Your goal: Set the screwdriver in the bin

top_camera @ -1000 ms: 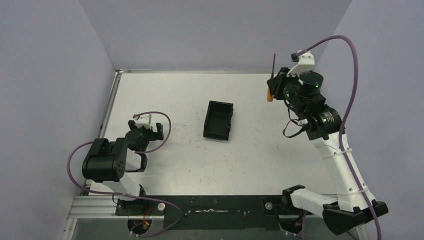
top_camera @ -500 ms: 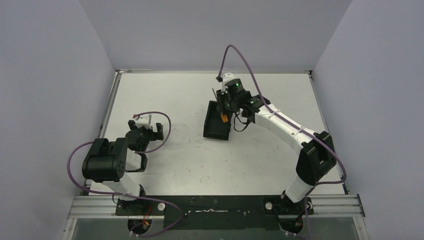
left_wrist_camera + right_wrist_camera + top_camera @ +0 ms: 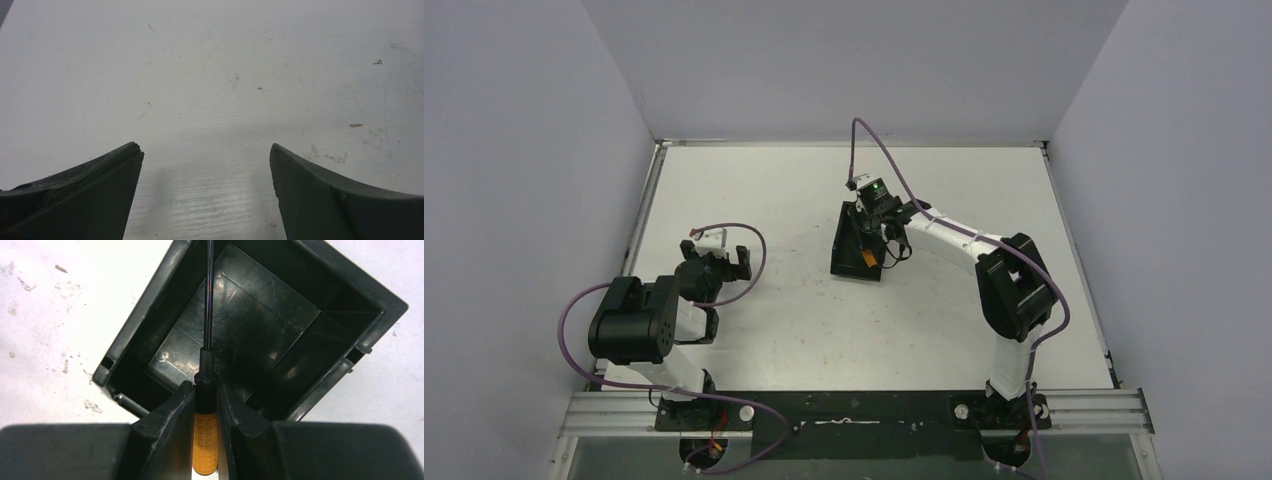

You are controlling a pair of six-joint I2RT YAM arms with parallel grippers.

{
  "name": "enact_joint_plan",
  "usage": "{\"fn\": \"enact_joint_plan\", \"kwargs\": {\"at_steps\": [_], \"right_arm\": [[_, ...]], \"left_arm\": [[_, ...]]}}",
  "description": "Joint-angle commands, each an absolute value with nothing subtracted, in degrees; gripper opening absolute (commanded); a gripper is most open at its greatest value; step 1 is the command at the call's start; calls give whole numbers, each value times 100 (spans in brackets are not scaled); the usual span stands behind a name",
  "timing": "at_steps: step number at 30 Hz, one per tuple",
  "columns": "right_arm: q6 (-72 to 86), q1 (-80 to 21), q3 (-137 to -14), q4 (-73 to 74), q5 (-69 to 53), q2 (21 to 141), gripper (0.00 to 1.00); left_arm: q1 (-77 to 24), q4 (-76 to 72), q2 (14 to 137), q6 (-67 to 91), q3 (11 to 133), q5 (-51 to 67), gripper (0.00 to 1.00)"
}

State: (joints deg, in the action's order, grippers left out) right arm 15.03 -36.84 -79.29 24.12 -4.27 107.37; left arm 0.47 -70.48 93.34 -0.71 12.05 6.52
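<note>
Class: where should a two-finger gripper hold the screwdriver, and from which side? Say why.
Grip the screwdriver by its textured orange handle, fingers either side, coming from above: the handle is thicker than the thin shaft. The right gripper holds it so.

Left arm [image 3: 639, 330]: bulky black motor housings with white links between them. Left purple cable [image 3: 729, 225] loops off the wrist, and a second purple run goes down by the base. There is a small white connector block [image 3: 709, 237] on top. Right arm [image 3: 949, 230]: slim white links, chunky black elbow joint [image 3: 1014, 290], black wrist with a green light [image 3: 876, 187]. Right purple cable [image 3: 854, 150] comes off the wrist in a tall arc. Left fingers [image 3: 85, 200] are matte dark grey wedges with blunt tips. Right fingers [image 3: 167, 430] are smooth, black and angular, on a blocky black body.
</note>
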Motion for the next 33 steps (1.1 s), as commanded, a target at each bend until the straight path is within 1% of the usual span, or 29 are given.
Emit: {"fn": "enact_joint_plan", "kwargs": {"at_steps": [1,7,9,10,11,13,14,16,21,25,27,29,31,32,33], "right_arm": [[1619,-3714,-8062,2198,-201,10781,0],[1673,-3717,-8082,2155,-253,11052,1],[1709,-3720,-8140,2160,-264,11099,16],[1726,-3726,-8184,2181,-257,11114,27],[1739,-3734,-8209,2194,-240,11104,36],[1757,-3763,-8239,2189,-158,11053,49],[1772,-3773,-8250,2193,-110,11016,53],[1793,-3791,-8278,2214,-76,10928,56],[1806,-3868,-8372,2282,-18,10549,58],[1855,-3892,-8377,2277,-18,10071,59],[1887,-3882,-8339,2270,172,9780,60],[1910,-3866,-8261,2272,346,9461,64],[1944,-3815,-8108,2260,575,9116,71],[1963,-3765,-7980,2259,738,8929,77],[1976,-3672,-7818,2234,901,8752,88]], "left_arm": [[44,-7348,9264,-103,1283,738,97],[44,-7346,9264,-105,1283,738,97],[44,-7348,9267,-100,1283,738,97],[45,-7348,9266,-105,1283,738,97],[44,-7351,9264,-100,1283,738,97],[44,-7350,9268,-101,1283,738,97],[44,-7352,9264,-102,1283,734,97],[44,-7353,9265,-101,1283,738,97],[44,-7350,9265,-104,1283,738,97],[45,-7348,9264,-105,1283,738,97],[44,-7349,9264,-101,1283,738,97],[44,-7348,9264,-103,1283,738,97],[44,-7342,9264,-104,1283,738,97],[44,-7348,9264,-98,1283,745,97],[46,-7347,9268,-104,1283,746,97]]}}
